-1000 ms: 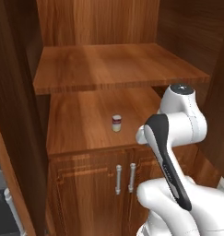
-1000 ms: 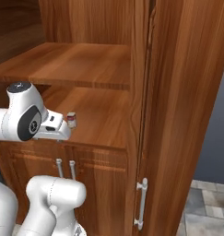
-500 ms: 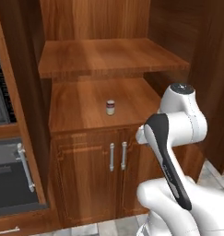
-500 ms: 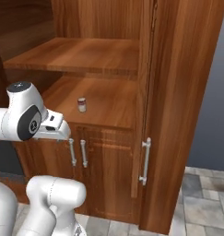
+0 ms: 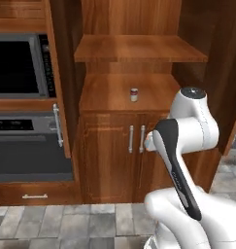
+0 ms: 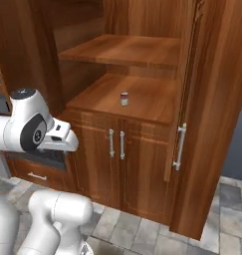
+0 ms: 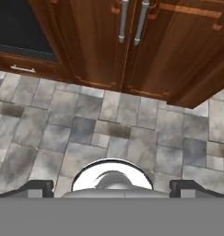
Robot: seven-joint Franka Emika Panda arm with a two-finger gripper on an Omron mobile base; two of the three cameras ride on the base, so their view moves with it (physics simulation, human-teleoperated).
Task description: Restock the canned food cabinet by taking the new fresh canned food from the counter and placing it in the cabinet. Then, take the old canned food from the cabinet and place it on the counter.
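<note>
While the base stands back on the grey tiled floor (image 7: 109,115), the cabinet (image 5: 139,87) rises ahead as the largest thing in the scene, reddish-brown, with an open shelf over its two lower doors (image 6: 117,164) and their vertical bar handles (image 5: 136,138); to its left sits a dark built-in oven (image 5: 22,146) with a microwave (image 5: 17,65) above it. On the cabinet's lower shelf, near the middle and a little toward the front edge, stands one small can (image 5: 134,94), upright, pale on top with a dark band and lighter base; at this size I judge it the old canned food, though its markings are too small to be sure. The arm is folded close to the base, the hand pointing down at the floor in front of the doors; the gripper (image 7: 111,186) shows two dark tips set wide apart at the bottom of the hand view with nothing between them, so it looks open and empty. The can lies above and beyond the hand, farther into the cabinet, its long axis vertical; the likely next move is to turn the base left, away from the cabinet, with the arm still folded.
</note>
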